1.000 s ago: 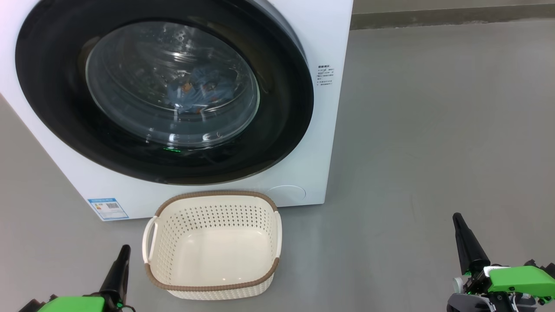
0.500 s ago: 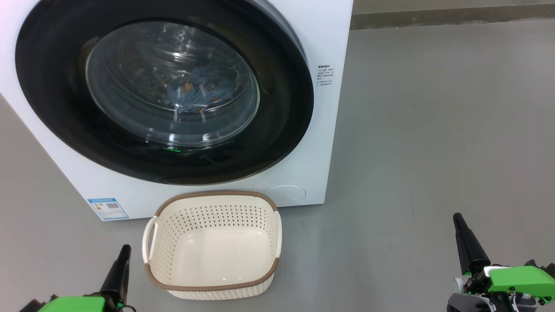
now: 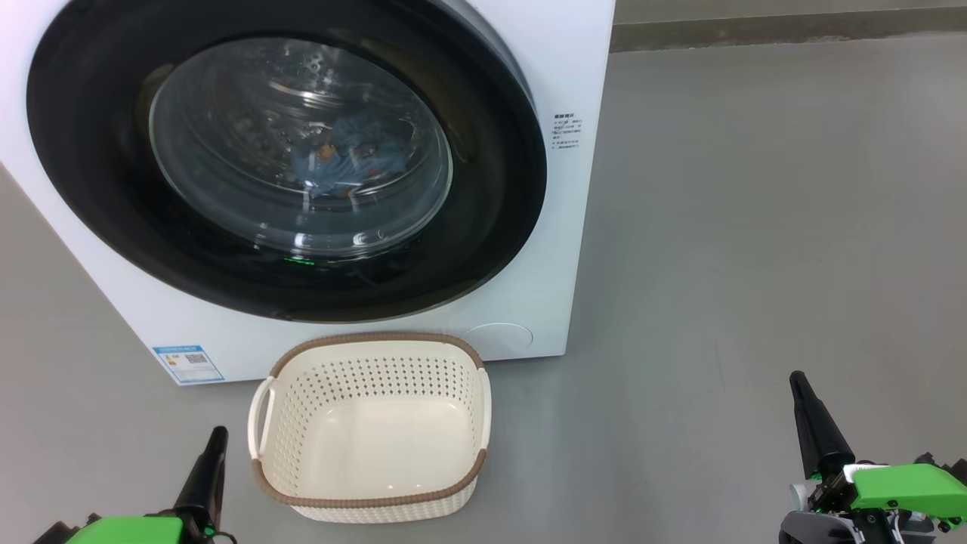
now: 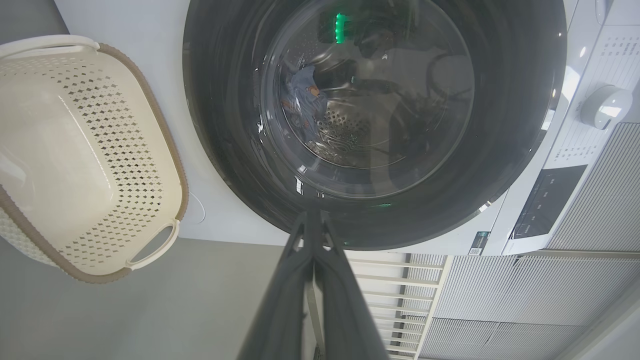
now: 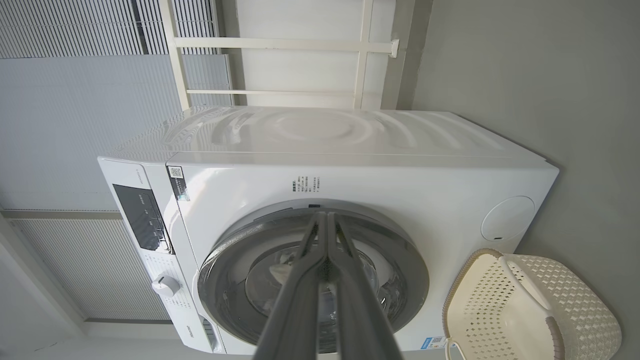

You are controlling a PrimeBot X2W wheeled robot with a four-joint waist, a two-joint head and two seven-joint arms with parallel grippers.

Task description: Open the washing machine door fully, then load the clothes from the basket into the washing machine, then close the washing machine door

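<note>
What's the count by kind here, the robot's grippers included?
washing machine: 1
washing machine door: 1
basket: 1
clothes, one bunch visible behind the glass: 1
grippers, left gripper and right gripper: 2
Total: 6

Grey floor (image 3: 755, 227); white rail frame (image 5: 280, 45); ribbed wall panels (image 4: 600, 200).
</note>
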